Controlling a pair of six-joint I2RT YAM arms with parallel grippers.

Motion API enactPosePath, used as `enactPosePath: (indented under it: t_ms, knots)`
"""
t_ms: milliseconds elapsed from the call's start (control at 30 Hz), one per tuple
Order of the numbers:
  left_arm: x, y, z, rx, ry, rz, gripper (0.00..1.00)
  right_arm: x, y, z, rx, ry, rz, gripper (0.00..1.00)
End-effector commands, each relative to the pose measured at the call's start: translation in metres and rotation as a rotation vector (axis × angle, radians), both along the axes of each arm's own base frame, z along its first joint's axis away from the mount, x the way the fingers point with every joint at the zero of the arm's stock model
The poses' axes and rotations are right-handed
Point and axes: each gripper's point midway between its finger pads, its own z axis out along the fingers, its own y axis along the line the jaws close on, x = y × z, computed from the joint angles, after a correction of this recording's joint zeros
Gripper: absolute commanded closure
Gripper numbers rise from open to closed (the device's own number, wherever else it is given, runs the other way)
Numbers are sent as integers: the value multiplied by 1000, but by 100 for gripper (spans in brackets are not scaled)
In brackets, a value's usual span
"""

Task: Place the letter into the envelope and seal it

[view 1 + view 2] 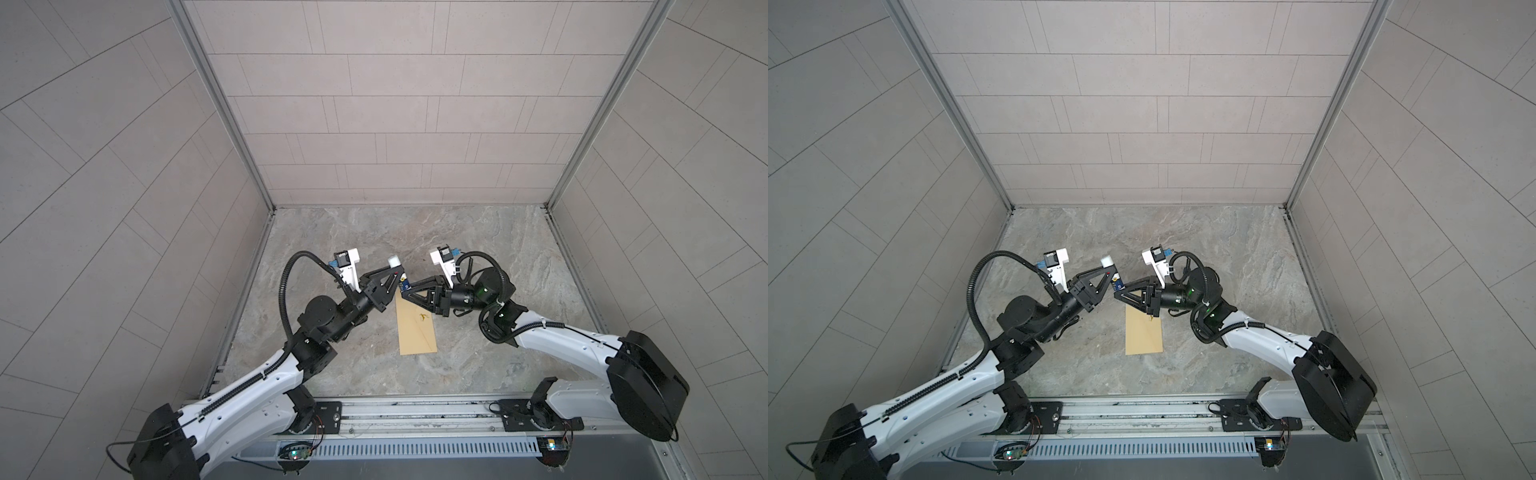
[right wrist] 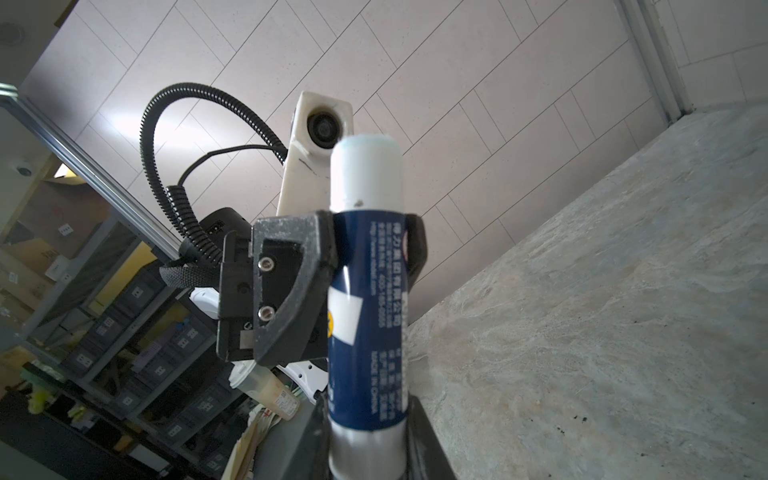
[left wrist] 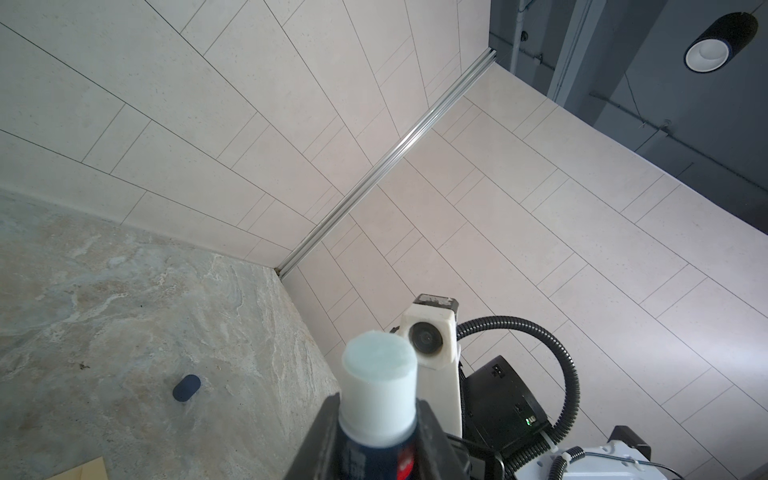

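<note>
Both arms meet mid-frame in both top views, right over the upper end of the envelope [image 1: 417, 328]. It lies flat on the table [image 1: 478, 249], long axis running up-down in the frame, with the small dark mark face up. The grippers cover its upper end, so we can't tell how the flap lies. The letter shows in no view. Our read is that it's already inside, but we can't confirm that.

The left gripper [image 1: 398, 275] is clamped on the glue stick [image 2: 365, 291], around the blue barrel just below the exposed white glue. The right gripper [image 1: 405, 288] has its jaws against both sides of the stick's other end. We read that as a grip, though the contact is blurred in the right wrist view.

Why two grips on one stick? We think one arm steadies the barrel while the other takes the base, either to twist glue out or for a handover. The glue end points up-frame, away from the paper, so nothing smears early. A small dark blue oval piece [image 3: 186, 387] lies on the table apart from the envelope. It's probably the cap.

The step in hand looks like glue prep for sealing. Next, the glue end has to come down onto the flap. The risks are the stick slipping between the grips, or glue landing on the envelope face.
</note>
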Motion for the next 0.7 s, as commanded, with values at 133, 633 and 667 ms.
enactPosePath:
  t_ms: [133,633,667]
  knots:
    - [1,3,11,-4,-32,18,100,9,-7,-1,-75,-42,-121,94]
    - [14,3,-21,124,22,77,100,30,-35,7,-647,-423,-774,100]
    - [15,3,-23,129,26,79,100,29,-34,11,-665,-451,-802,100]
